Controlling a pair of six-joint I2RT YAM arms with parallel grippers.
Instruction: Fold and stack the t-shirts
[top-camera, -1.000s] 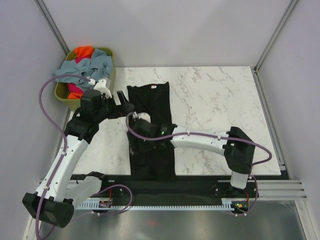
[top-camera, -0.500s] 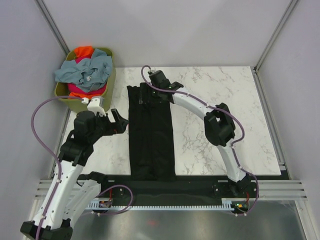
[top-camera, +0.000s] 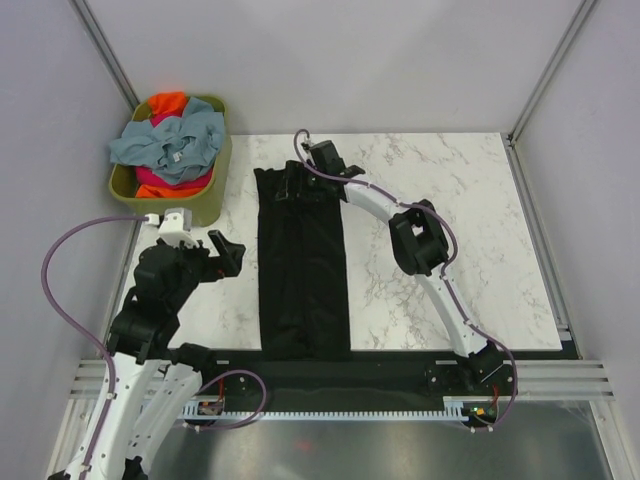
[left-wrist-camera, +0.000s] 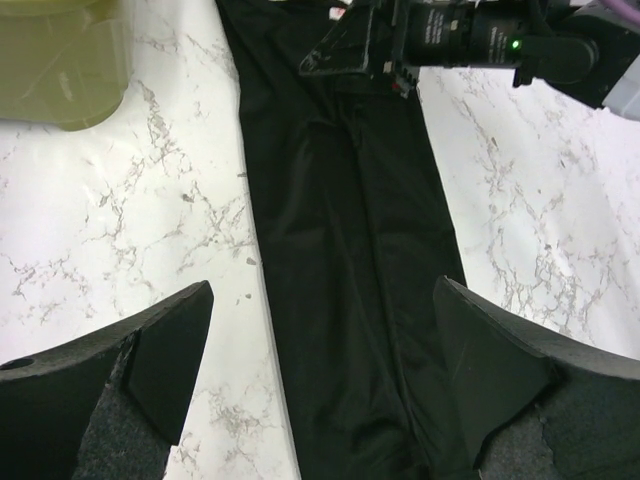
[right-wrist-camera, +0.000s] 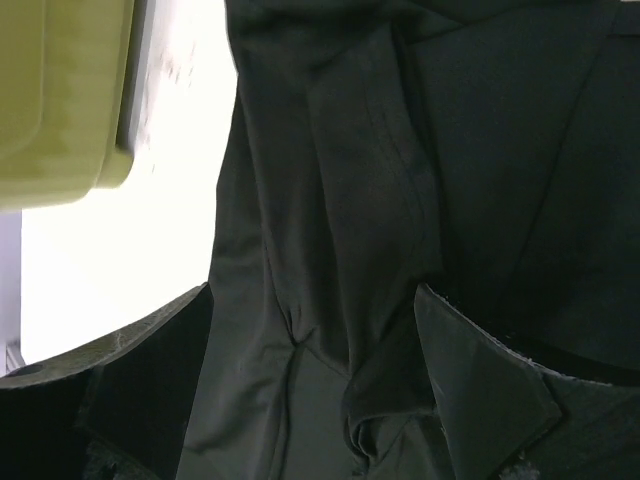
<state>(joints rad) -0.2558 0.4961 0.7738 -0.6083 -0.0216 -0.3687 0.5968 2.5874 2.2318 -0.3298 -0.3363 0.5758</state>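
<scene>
Now on the table: a black t-shirt is laid out as a long narrow strip with its sides turned in toward the middle, running from the near edge to the far part of the marble top; from this shape the lengthwise folds are judged done and the crosswise fold not yet made
Far end: the cloth is seen bunched and creased in the right wrist view, with a seam running along a raised fold
Right gripper: held low over that far end, fingers spread wide with cloth lying between them and nothing pinched; whether the tips touch the fabric cannot be told, as the view is dark
Likely reason: the arm is stretched far across, presumably so that the far end can be taken and brought toward the near end
Left gripper: held above bare marble just left of the strip, fingers fully apart and empty; it appears to be kept aside so that the shirt is left free
Basket: olive-green, set at the far left corner of the table, apart from the strip
Other shirts: a grey-blue shirt, an orange shirt and a pink shirt are heaped unfolded in the basket, seemingly waiting their turn
Progress: judged early; one shirt is part folded and no stack is begun
Risk: the thin cloth could be dragged out of line if only the top layer is caught
</scene>
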